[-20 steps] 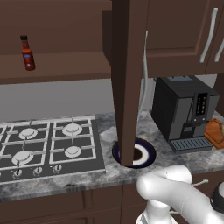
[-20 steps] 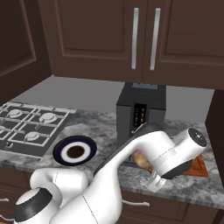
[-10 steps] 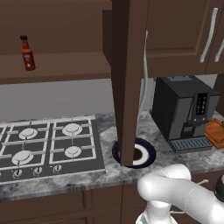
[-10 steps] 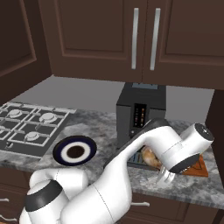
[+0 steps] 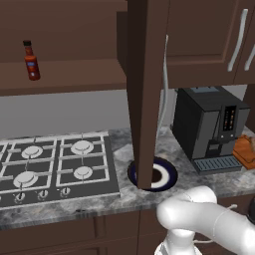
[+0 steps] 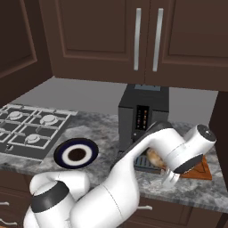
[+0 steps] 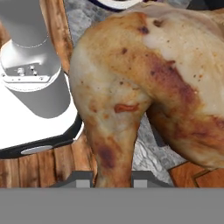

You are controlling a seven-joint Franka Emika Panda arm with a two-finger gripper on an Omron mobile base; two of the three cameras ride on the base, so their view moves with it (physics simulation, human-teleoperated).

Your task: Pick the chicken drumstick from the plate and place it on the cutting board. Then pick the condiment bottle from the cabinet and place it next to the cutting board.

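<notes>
gripper [image 7: 113,180] pinching the chicken drumstick [image 7: 153,83] right by the black coffee machine [image 6: 143,116], cutting board [image 6: 198,169] just beside that machine, plate [image 6: 76,153] sits bare on its other side, open cabinet [image 5: 144,89] door blocks part of the plate, condiment bottle [image 5: 31,61] on the shelf, label too tiny to read

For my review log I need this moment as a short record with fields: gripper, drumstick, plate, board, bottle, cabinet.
gripper: gripper shut on the chicken drumstick
drumstick: chicken drumstick held off the plate, near the cutting board
plate: plate on the counter beside the stove, bare
board: cutting board right of the coffee machine
bottle: condiment bottle upright on the shelf
cabinet: cabinet door open
</notes>
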